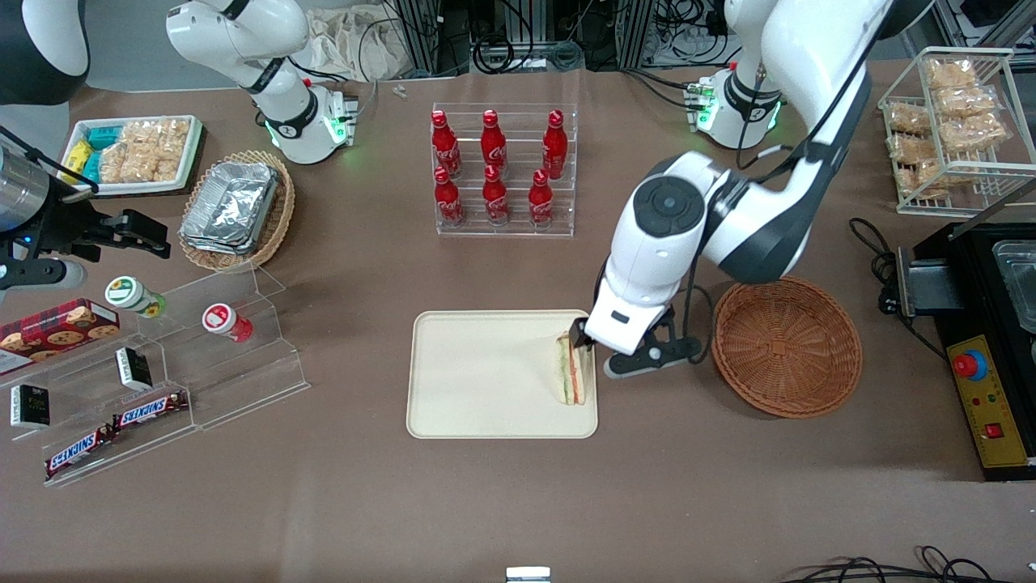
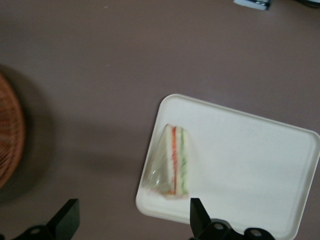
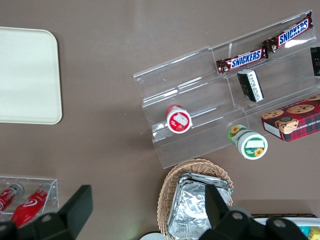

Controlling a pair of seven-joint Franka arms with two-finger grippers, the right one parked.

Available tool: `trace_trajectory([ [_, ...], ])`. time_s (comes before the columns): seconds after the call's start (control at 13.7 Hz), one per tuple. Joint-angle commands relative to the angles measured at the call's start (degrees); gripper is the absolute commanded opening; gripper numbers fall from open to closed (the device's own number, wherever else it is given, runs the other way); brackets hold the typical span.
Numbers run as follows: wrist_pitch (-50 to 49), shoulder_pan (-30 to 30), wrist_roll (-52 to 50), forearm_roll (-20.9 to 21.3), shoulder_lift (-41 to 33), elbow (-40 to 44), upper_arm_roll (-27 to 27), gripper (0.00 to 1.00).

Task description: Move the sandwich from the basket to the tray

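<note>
Front view shows you the sandwich [image 1: 570, 371] lying on the tray [image 1: 486, 380], close against the tray's short rim at the end nearest the basket [image 1: 787, 346]. It rests on its edge, its orange-red and green layers running parallel to that rim. Your gripper [image 1: 584, 338] hovers above the tray's corner at that same end, over the tip of the sandwich that is farther from the camera. The wrist view tells you more: both fingers [image 2: 199, 216] stand wide apart with nothing between them, so the gripper is released, and the sandwich [image 2: 172, 161] sits apart from them in its clear wrap, resting inside the tray [image 2: 250, 160] by the rim. The basket [image 2: 10, 135] shows at the frame's edge, well apart from the tray, with bare table [image 2: 100, 75] between them. In the front view the basket sits on the table just beside the tray, toward the working arm's end, and you can see its woven floor with nothing in it. Farther from the camera than the tray stands a clear rack [image 1: 504, 174] of red bottles.
</note>
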Motion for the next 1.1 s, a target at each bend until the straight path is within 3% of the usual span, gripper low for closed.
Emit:
trace_trajectory([
  [0.0,-6.40,0.14,7.13,-6.63,-5.57,-0.71,4.65,0.99],
  [0.15,-9.92,0.14,14.43,-12.08,-8.48,-0.80,9.49,0.99],
  [0.51,-22.48,0.75,29.20,-14.65,-16.48,-1.41,18.81,0.99],
  [0.59,-24.76,6.58,33.06,-16.83,-17.80,-1.42,17.95,0.99],
  [0.66,-26.53,8.29,36.66,-17.99,-19.47,-1.50,16.73,0.99],
  [0.88,-29.09,12.52,41.08,-18.26,-25.26,-4.74,17.50,0.99],
  [1.02,-29.18,12.54,46.08,-18.52,-30.53,-9.56,20.73,0.99],
])
